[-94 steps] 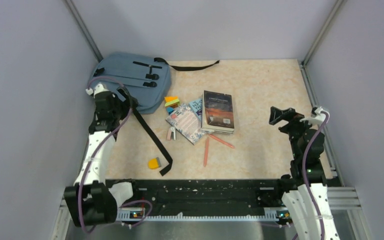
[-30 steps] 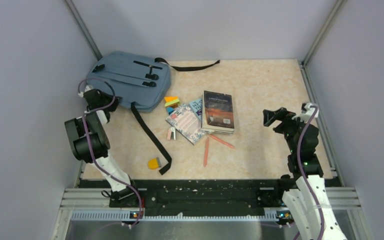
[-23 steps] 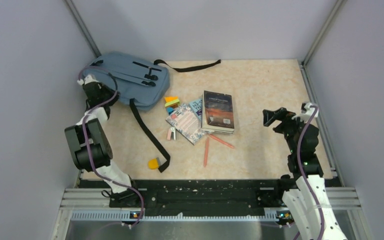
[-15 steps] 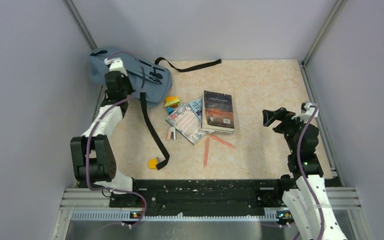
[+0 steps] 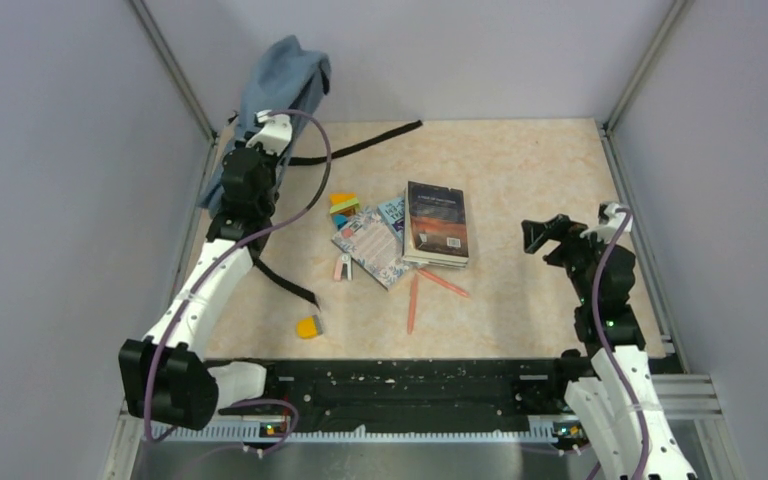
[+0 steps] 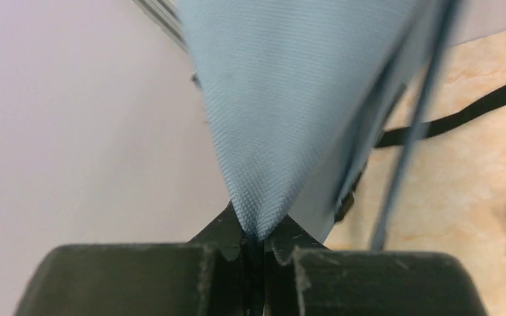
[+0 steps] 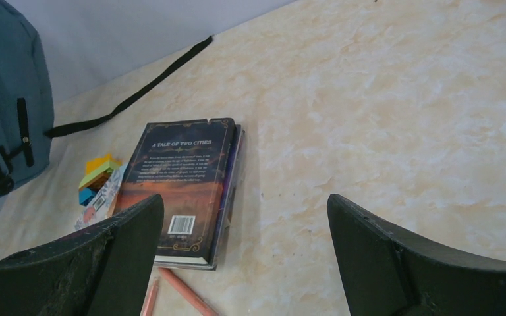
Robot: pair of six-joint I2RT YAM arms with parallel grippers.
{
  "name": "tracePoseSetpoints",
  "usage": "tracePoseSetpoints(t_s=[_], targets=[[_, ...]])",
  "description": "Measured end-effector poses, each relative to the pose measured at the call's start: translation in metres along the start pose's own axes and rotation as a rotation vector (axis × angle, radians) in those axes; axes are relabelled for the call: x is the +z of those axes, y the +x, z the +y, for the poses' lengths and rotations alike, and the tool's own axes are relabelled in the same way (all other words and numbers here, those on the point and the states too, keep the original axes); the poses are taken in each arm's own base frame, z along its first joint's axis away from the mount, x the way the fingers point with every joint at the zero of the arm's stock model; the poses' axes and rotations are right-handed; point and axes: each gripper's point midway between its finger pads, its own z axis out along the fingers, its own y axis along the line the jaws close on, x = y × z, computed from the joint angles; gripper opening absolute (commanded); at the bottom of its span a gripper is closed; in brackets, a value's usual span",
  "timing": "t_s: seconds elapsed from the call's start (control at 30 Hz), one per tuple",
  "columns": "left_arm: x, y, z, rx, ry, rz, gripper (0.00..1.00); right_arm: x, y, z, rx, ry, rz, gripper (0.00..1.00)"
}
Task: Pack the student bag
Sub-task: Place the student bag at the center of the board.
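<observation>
Now my left claw [image 6: 255,245] pinches thin fold of student bag [image 6: 290,99], cloth draping limp ahead of it; seems soft, light, likely to slip, so I'd grip seam instead; my right claw [image 7: 245,220] spread, empty

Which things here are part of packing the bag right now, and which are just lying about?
In the job: backpack, held up at the far left corner; left gripper, shut on its fabric.

Lying about, untouched, probably to pack later: dark book, patterned booklet, two pencils, sticky notes, small orange block.
</observation>
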Motion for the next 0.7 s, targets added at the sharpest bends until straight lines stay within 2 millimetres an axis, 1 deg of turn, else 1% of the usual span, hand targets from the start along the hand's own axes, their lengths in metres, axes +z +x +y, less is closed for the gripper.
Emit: tracePoseSetpoints(t_s=[0.07, 0.13, 0.27, 0.33, 0.4, 0.53, 0.6, 0.63, 0.7], targets=[[-0.010, -0.006, 0.005, 0.041, -0.007, -0.020, 0.00, 0.001, 0.002, 0.000, 0.001, 0.000, 0.010, 0.92], [-0.020, -0.011, 0.003, 0.075, 0.003, -0.035, 0.00, 0.002, 0.005, -0.001, 0.002, 0.000, 0.020, 0.92], [-0.035, -0.022, -0.022, 0.125, 0.079, -0.057, 0.00, 0.004, 0.008, -0.001, 0.003, -0.001, 0.035, 0.92], [-0.040, -0.022, -0.038, 0.146, 0.134, -0.054, 0.00, 0.004, 0.009, -0.001, 0.003, -0.002, 0.038, 0.92], [-0.045, -0.023, -0.051, 0.157, 0.179, -0.042, 0.00, 0.004, 0.009, -0.001, 0.003, -0.002, 0.038, 0.92], [-0.051, -0.027, -0.064, 0.134, 0.234, -0.009, 0.00, 0.004, 0.009, -0.001, 0.003, -0.002, 0.038, 0.92], [-0.058, -0.027, -0.073, 0.107, 0.270, 0.012, 0.00, 0.004, 0.009, -0.001, 0.003, -0.002, 0.039, 0.92], [-0.062, -0.027, -0.080, 0.090, 0.298, 0.019, 0.06, 0.004, 0.009, -0.001, 0.003, -0.001, 0.040, 0.94], [-0.073, -0.025, -0.099, 0.047, 0.386, 0.038, 0.40, 0.005, 0.011, -0.002, 0.003, 0.002, 0.046, 0.97]])
